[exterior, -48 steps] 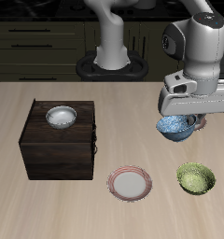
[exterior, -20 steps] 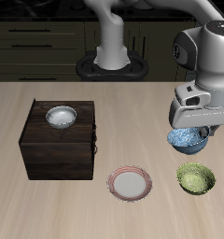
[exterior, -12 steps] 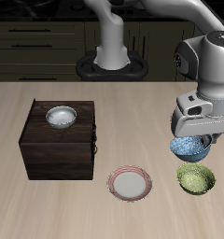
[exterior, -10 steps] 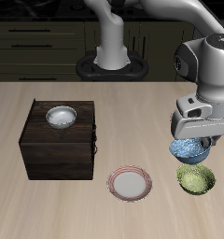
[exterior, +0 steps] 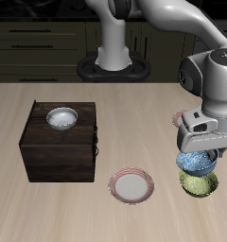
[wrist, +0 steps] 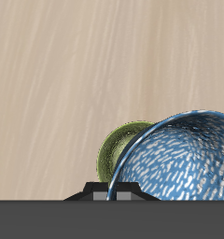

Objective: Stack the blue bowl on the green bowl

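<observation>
Moved forward and lower since the earlier frame, toward the bench (exterior: 21, 203) front edge. On the bench: dark wooden box (exterior: 59, 142), pink-rimmed plate (exterior: 131, 185). End effector (exterior: 202, 153) clamped on the blue bowl (exterior: 197, 163), held just above the green bowl (exterior: 202, 184), mostly overlapping it.

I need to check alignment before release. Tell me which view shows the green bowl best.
The exterior view: the green bowl shows below the blue bowl, with its front rim clear of it. The wrist view shows only a crescent of the green bowl behind the blue bowl.
</observation>
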Controlling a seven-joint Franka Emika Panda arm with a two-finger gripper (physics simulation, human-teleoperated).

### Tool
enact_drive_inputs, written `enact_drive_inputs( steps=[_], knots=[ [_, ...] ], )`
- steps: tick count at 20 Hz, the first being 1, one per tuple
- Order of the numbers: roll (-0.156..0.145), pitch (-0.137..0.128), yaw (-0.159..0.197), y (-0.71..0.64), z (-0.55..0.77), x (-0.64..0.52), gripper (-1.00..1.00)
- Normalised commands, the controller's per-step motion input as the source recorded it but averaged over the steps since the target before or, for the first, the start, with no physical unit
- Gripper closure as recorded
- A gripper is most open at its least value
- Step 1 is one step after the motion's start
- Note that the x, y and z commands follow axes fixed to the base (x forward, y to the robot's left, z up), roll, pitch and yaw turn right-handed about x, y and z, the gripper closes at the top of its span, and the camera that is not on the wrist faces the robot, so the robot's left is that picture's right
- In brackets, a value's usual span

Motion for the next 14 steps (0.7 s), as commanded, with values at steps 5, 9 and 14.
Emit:
enact_drive_inputs(
  steps=[5,9,14],
  knots=[
    [0.003,0.016,0.002,0.0,-0.17,0.06,1.0],
    [-0.016,0.041,0.002,-0.12,-0.31,0.05,1.0],
    [-0.002,0.03,0.006,-0.05,-0.24,0.02,1.0]
  ],
)
